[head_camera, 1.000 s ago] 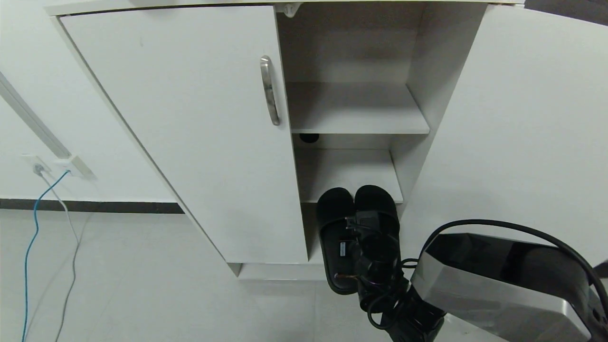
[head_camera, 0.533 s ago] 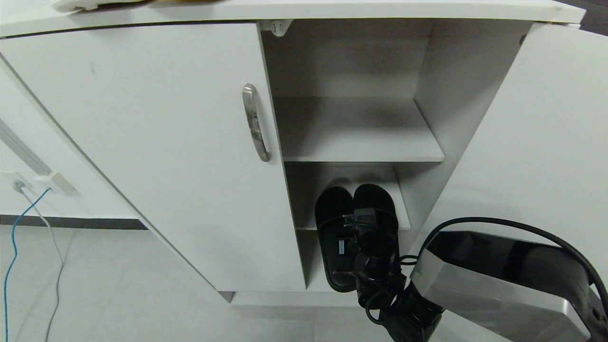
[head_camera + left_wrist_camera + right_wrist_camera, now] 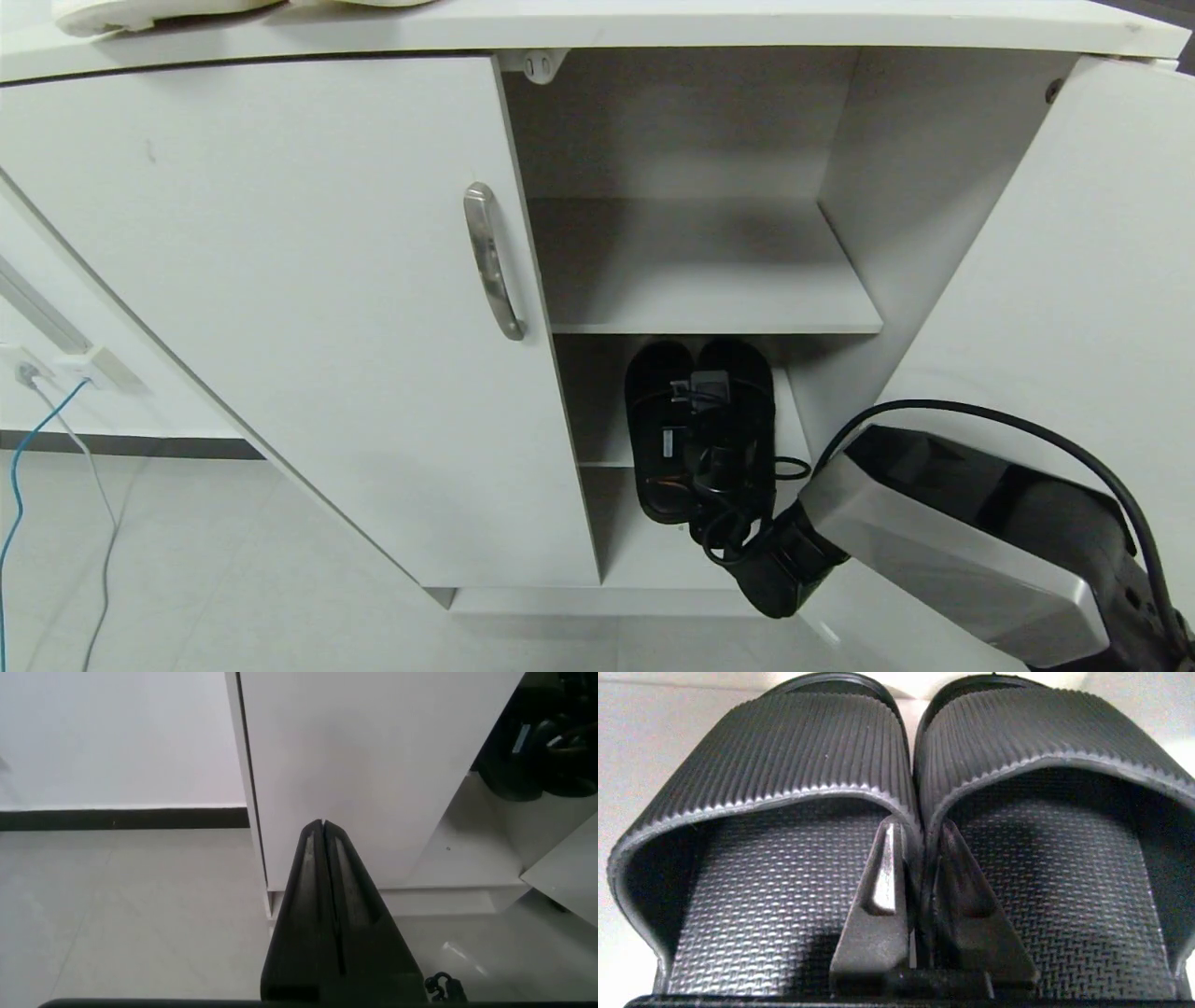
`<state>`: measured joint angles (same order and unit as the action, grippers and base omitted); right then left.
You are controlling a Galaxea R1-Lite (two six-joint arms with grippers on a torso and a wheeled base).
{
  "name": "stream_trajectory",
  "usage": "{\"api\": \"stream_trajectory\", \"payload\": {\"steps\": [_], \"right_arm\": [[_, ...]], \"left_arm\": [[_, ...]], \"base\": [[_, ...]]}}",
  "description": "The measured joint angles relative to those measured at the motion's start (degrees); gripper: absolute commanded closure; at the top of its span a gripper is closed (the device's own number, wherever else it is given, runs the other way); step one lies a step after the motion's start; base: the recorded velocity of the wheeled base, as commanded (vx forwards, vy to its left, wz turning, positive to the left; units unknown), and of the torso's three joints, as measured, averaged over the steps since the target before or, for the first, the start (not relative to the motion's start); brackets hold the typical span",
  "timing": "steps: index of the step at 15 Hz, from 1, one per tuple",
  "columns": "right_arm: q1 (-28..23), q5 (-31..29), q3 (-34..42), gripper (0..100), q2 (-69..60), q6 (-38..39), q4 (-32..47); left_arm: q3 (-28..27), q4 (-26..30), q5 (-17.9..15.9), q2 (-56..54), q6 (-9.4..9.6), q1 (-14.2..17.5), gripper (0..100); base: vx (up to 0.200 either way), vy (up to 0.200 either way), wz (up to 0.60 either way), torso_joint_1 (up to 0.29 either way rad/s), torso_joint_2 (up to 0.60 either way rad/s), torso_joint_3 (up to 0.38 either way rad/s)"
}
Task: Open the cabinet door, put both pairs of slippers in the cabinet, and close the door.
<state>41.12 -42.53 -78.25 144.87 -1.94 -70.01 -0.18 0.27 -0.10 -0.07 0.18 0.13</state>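
Observation:
A pair of black slippers (image 3: 661, 411) hangs side by side in my right gripper (image 3: 708, 390), toes pointing into the open right half of the white cabinet (image 3: 700, 271), just above its middle shelf (image 3: 597, 457). In the right wrist view, the right gripper (image 3: 912, 845) is shut on the two inner strap edges of the black slippers (image 3: 785, 784). The left door (image 3: 280, 280) with its metal handle (image 3: 492, 261) is closed; the right door (image 3: 1074, 280) stands swung open. My left gripper (image 3: 322, 826) is shut and empty, low over the floor in front of the closed door (image 3: 374, 765).
Pale soft objects (image 3: 140, 11) lie on the cabinet top at the left. A wall socket (image 3: 28, 373) with a blue cable (image 3: 19, 485) sits low on the wall to the left. The upper shelf and the bottom compartment (image 3: 653, 560) hold nothing.
The head view has shifted, so the cabinet sits lower in the picture. My right gripper has carried the black slippers forward, from in front of the opening to under the upper shelf.

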Motion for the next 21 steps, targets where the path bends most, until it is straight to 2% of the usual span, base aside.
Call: {"api": "stream_trajectory", "payload": {"steps": [6,10,16,21], "right_arm": [[-3.3,0.1,-16.7,100,4.0,2.7,14.2],[-4.6,0.1,-24.1,100,6.0,3.8,18.6],[-4.9,1.2,-26.0,100,7.5,4.1,18.8],[-4.5,1.3,-23.3,100,7.0,4.9,17.4]], "left_arm": [[0.0,0.0,0.1,0.0,0.00,0.0,100],[0.0,0.0,0.1,0.0,-0.02,0.0,100],[0.0,0.0,0.1,0.0,-0.09,0.0,100],[0.0,0.0,0.1,0.0,-0.18,0.0,100]], "base": [[0.000,0.000,0.00,0.000,0.00,0.000],[0.000,0.000,0.00,0.000,0.00,0.000],[0.000,0.000,0.00,0.000,0.00,0.000],[0.000,0.000,0.00,0.000,0.00,0.000]]}}
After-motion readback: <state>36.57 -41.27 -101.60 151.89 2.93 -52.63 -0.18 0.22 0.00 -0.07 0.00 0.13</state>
